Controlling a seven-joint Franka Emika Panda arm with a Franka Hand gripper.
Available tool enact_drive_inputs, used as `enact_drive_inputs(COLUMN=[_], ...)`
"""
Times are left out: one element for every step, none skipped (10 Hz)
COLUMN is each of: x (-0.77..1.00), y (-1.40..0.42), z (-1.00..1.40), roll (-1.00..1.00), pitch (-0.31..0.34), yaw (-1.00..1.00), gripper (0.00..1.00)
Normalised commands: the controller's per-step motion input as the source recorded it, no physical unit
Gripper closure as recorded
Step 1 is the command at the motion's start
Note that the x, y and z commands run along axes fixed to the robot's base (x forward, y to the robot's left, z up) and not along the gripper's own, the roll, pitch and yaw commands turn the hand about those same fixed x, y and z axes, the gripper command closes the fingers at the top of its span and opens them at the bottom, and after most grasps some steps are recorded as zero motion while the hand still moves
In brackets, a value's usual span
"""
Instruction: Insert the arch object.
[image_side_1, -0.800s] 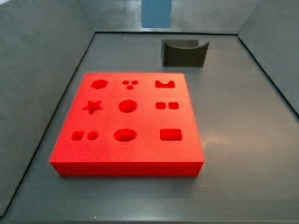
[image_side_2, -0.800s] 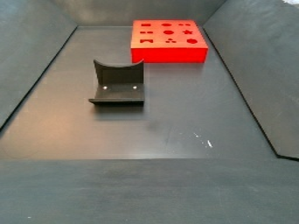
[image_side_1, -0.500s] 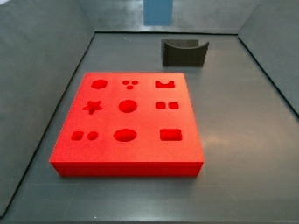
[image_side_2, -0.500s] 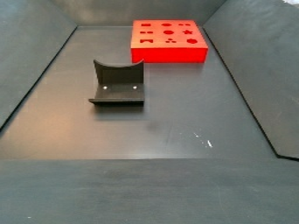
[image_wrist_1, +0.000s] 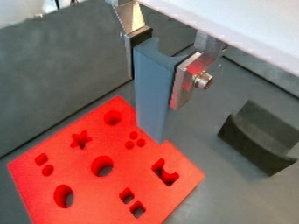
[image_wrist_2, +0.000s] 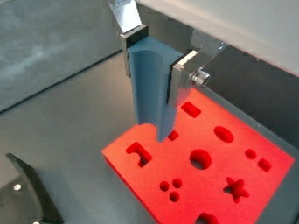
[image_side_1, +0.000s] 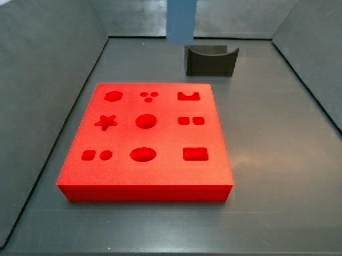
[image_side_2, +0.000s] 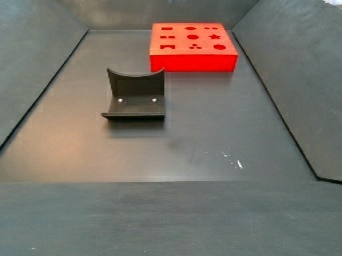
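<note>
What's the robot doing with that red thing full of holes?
The robot's gripper hangs in the air near the red board, with a blue-grey bar between its fingers. The board has shaped holes, one of them an arch hole, and all look empty. A dark fixture stands on the floor nearby. The bar is the arch object, still held, so nothing is inserted yet.

Matt red board (image_side_1: 147, 130), dull dark fixture (image_side_2: 135, 95), silver metal gripper (image_wrist_1: 163, 52) fingers above.

tool (image_wrist_1: 162, 61) high above red board (image_wrist_1: 103, 163), open floor (image_side_2: 201, 150) around fixture (image_side_2: 134, 96), walls enclosing
</note>
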Motion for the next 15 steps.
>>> enact_drive_inputs(x=[0.07,0.09,0.17,0.26,0.21,0.25,0.07,0.00,0.00,0.00,0.06,0.01,0.00,0.11,0.22], y=[-0.11,0.00,0.00,0.03,0.07,0.11,0.11,0.01,0.00,0.00,0.00,0.00,0.00,0.00,0.00], z=[-0.82,-0.75,-0.75,-0.70,-0.71,-0.66,-0.54,-0.33,-0.04,-0.15,-0.26,-0.25,-0.21,-0.18,-0.14], roll=[0.00,0.00,0.04,0.08,0.13,0.18,0.23,0.22,0.00,0.02,0.04,0.05,0.03,0.00,0.00], pitch=[-0.216,-0.236,-0.184,-0.127,-0.113,-0.060,-0.001,0.000,0.000,0.003,0.024,0.027,0.019,0.033,0.063], yaw=[-0.10,-0.06,-0.10,-0.13,-0.17,-0.24,-0.17,-0.03,0.00,0.00,0.00,0.00,0.00,0.00,0.03], gripper=[1.00,1.00,1.00,1.00,1.00,1.00,1.00,1.00,1.00,1.00,1.00,1.00,1.00,1.00,1.00])
